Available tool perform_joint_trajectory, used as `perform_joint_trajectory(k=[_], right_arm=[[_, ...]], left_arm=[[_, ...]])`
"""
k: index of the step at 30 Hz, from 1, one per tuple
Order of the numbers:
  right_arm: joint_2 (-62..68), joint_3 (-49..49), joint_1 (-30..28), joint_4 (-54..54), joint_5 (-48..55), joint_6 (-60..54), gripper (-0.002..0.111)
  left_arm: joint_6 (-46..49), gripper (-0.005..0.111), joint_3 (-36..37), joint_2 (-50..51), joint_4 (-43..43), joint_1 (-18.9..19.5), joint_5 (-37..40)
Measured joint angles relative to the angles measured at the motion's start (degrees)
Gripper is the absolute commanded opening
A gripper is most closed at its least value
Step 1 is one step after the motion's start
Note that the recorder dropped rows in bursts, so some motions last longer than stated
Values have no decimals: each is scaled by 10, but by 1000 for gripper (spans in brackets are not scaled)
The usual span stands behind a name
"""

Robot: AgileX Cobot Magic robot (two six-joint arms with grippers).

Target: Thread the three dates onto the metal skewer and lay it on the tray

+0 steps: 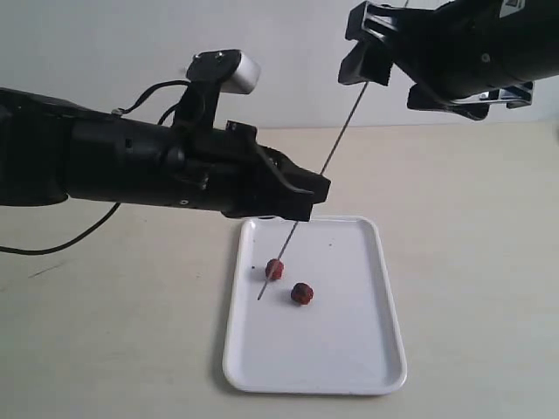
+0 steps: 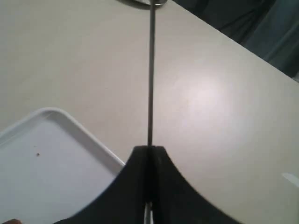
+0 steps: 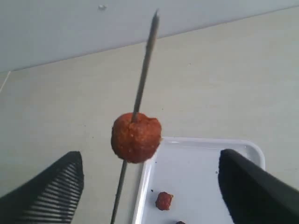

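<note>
The skewer (image 1: 336, 144), a thin grey rod, stood tilted over the white tray (image 1: 349, 367) on the tabletop (image 1: 480, 262). One wrinkled reddish-brown date (image 3: 135, 137) was threaded on its upper length. A second date (image 1: 274, 269) and a third date (image 1: 302, 293) lay loose on the tray. The left arm (image 1: 131, 166) reached in level, with the left jaws clamped tight on the skewer's middle. The right arm (image 1: 472, 52) hung high, with the right jaws spread wide either side of the threaded date and gripping nothing.

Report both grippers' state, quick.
Left gripper: shut on the metal skewer.
Right gripper: open, holding nothing; a date sits threaded on that skewer between its jaws.
</note>
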Motion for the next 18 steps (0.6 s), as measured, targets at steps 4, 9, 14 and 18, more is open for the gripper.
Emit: perform_joint_trajectory(k=[4,9,14,18], right_arm=[[0,0,0,-3,8,-11,82],[-21,0,0,-33,30,-14,82],[-48,0,0,-85,67,-15,81],[-49,20,0,-104,73,-15,81]], left_arm=[[-1,0,0,0,-1,0,-18],[13,0,19,0,-2,0,-53],[23,0,53,-1,-3,7,-68],[26,0,84,-25,7,13,-90]])
